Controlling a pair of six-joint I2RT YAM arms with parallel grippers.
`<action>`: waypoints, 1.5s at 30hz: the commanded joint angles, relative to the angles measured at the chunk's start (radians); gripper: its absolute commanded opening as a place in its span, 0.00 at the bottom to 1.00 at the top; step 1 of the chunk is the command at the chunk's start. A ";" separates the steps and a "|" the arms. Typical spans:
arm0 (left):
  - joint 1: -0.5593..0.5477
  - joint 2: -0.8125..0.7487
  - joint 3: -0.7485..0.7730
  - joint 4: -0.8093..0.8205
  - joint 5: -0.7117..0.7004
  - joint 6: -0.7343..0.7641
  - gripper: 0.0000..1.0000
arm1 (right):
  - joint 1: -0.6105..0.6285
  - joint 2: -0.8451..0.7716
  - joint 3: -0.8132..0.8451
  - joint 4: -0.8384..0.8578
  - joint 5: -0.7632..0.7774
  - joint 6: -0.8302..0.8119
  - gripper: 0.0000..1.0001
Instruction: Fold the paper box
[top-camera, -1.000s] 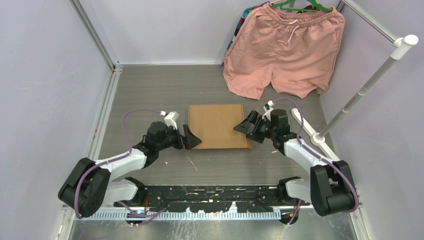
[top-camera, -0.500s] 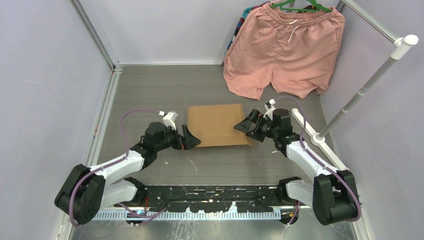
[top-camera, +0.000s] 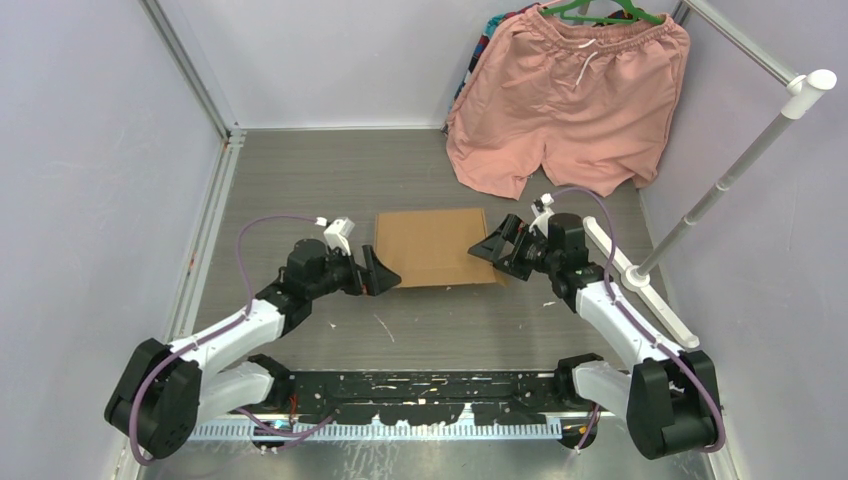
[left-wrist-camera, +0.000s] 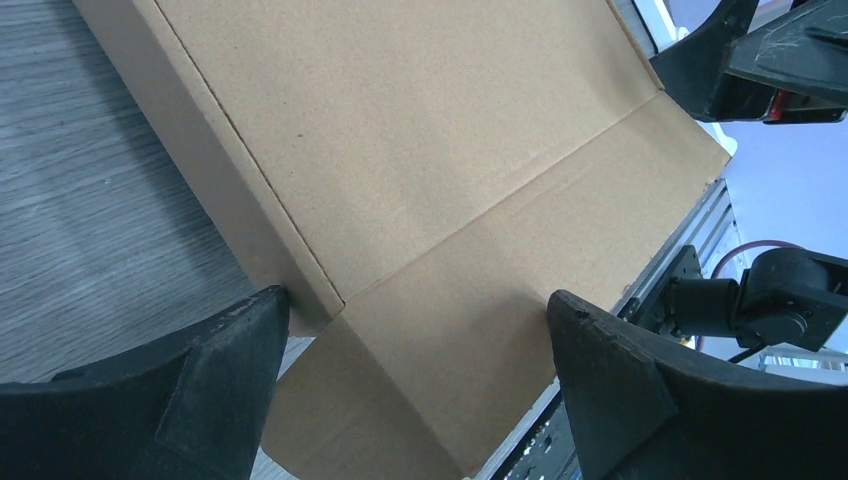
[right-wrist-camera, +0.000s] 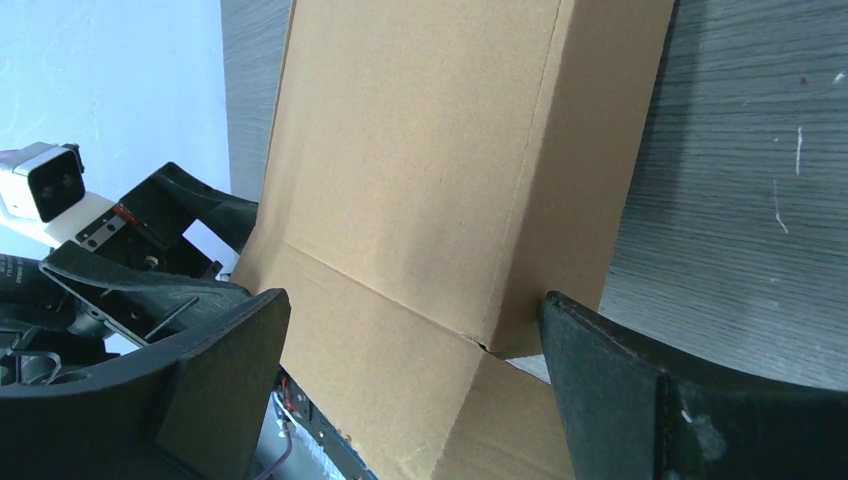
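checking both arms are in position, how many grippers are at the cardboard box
2. The left gripper is at the near-left corner of the paper box, jaws open. The right gripper is at the near-right corner, also open. No others are visible.

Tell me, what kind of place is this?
Probably a robot practice lab: a left arm and a right arm bolted to a walled-in table, plus a paper box and pink shorts on a hanger.

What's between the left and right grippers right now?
Only the paper box. The top view shows it filling the stretch from the open left gripper to the open right gripper, with nothing else there.
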 joint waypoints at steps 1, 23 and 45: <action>-0.003 -0.039 0.064 0.015 0.063 0.002 1.00 | 0.006 -0.036 0.059 0.001 -0.061 0.015 1.00; -0.004 -0.106 0.176 -0.145 0.101 -0.026 1.00 | 0.006 -0.076 0.113 -0.063 -0.090 0.040 1.00; -0.004 -0.122 0.268 -0.286 0.118 -0.054 1.00 | 0.006 -0.064 0.181 -0.112 -0.144 0.111 1.00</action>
